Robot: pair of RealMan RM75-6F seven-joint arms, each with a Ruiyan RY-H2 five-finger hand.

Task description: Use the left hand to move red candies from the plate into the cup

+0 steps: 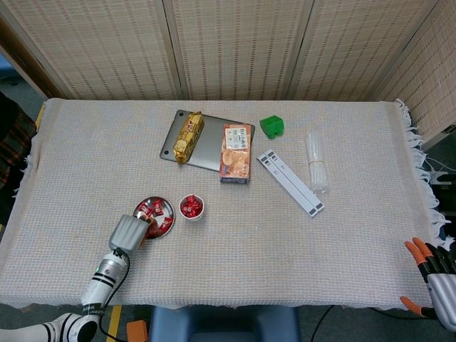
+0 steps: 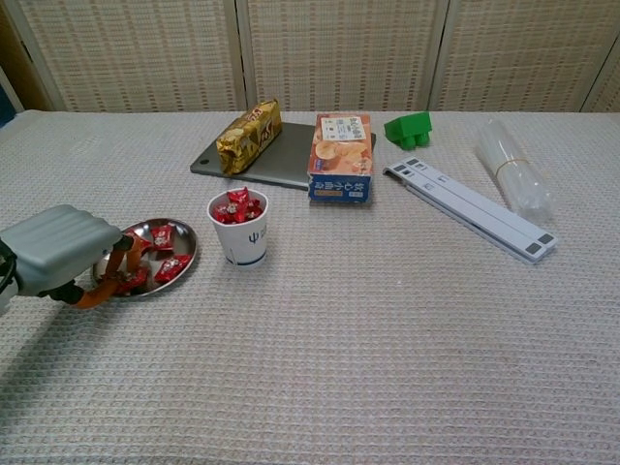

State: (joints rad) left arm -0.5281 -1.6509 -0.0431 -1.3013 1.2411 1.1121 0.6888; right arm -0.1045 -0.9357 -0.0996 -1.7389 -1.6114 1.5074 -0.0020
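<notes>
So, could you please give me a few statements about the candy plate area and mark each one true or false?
1. The cup already holds red candies. True.
2. The plate is to the right of the cup in the chest view. False: it is to the left.
3. The left hand is at the plate's near edge. True.
4. The gold snack bag lies on the bare tablecloth. False: it rests on the grey laptop.
</notes>
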